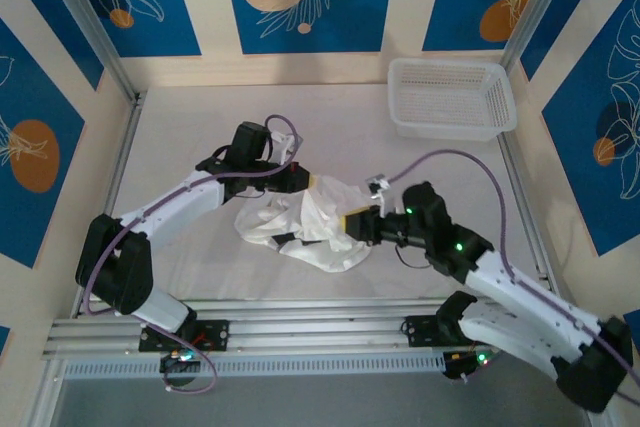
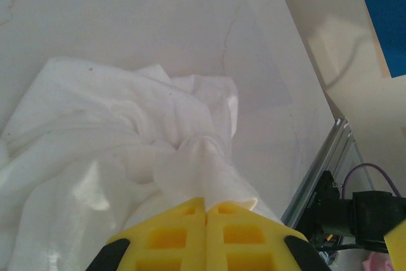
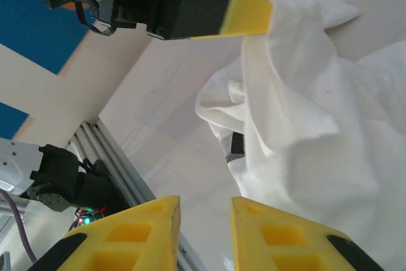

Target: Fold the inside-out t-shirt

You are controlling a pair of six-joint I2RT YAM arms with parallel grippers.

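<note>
Left jaws: the left gripper (image 2: 206,211) is clenched, yellow fingers pressed together on a bunched fold of the inside-out t-shirt (image 2: 95,144), lifting it into a peak.
Right jaws: the right gripper (image 3: 204,211) stands released, fingers parted with nothing between them, just beside the cloth's edge.
T-shirt: crumpled white heap on the table (image 1: 180,147), between the two grippers near the middle; its highest fold hangs from the left fingers.
Basket: white mesh basket (image 1: 450,97) at the table's far right corner, well apart from the shirt, which lies outside it.
</note>
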